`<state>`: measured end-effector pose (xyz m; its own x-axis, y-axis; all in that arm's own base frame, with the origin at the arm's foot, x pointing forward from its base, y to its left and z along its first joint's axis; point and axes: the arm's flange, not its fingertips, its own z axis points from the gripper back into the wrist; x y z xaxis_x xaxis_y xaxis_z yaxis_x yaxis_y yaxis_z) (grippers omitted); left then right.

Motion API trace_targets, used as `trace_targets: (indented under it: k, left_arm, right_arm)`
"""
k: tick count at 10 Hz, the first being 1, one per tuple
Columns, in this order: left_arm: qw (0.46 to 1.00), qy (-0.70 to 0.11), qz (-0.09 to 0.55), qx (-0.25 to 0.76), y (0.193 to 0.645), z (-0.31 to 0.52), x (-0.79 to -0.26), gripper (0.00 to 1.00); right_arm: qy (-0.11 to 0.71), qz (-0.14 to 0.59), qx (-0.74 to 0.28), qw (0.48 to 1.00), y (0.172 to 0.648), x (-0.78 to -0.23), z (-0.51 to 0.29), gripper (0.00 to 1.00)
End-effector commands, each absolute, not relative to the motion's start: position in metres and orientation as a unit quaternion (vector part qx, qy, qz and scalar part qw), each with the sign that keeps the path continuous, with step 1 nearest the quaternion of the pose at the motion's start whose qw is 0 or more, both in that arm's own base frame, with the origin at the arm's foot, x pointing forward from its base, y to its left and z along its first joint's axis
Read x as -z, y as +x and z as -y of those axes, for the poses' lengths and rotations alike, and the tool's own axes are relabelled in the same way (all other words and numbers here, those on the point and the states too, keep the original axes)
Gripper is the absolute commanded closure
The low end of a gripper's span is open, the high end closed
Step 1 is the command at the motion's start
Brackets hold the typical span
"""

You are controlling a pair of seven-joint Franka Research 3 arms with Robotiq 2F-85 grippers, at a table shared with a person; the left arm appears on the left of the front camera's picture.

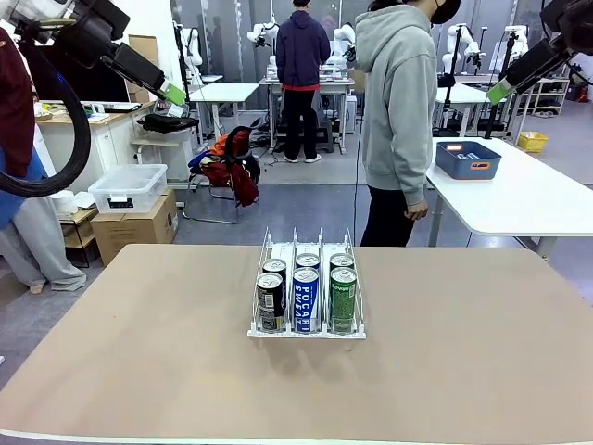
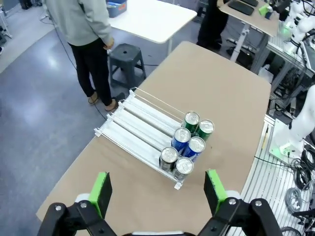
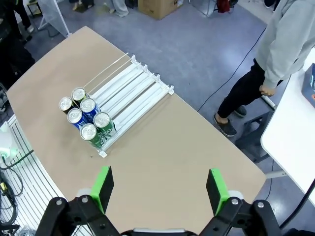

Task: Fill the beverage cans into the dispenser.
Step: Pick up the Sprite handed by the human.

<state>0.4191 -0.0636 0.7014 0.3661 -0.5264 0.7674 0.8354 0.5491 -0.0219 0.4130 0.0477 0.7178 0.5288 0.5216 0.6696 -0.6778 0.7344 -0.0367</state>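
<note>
Acrylic dispenser (image 1: 295,248) on table (image 1: 139,352), six cans (image 1: 306,298) at its near end, rear lanes bare. Between loads, I judge: my left hand (image 2: 157,189) and right hand (image 3: 160,189) hang high, released, empty; next move needs another can.

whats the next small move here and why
Probably just hold both arms up and wait for more cans: the left tool and right tool are open and empty high over the table, and the six cans in view all stand in the dispenser already, two per lane.
</note>
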Motion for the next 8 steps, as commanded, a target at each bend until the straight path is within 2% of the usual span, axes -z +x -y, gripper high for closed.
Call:
trace_targets:
  k: [1, 5, 8]
  left_arm:
    - [0.799, -0.218, 0.352, 0.435, 0.419, 0.065, -0.701, 0.00]
    - [0.799, -0.218, 0.352, 0.435, 0.419, 0.065, -0.701, 0.00]
    - [0.799, -0.218, 0.352, 0.435, 0.419, 0.065, -0.701, 0.00]
  right_arm:
    - [0.105, 0.338, -0.351, 0.867, 0.412, -0.717, -0.049, 0.00]
    - [0.105, 0.338, -0.351, 0.867, 0.412, -0.717, -0.049, 0.00]
    - [0.135, 0.334, -0.361, 0.860, 0.416, -0.734, -0.042, 0.00]
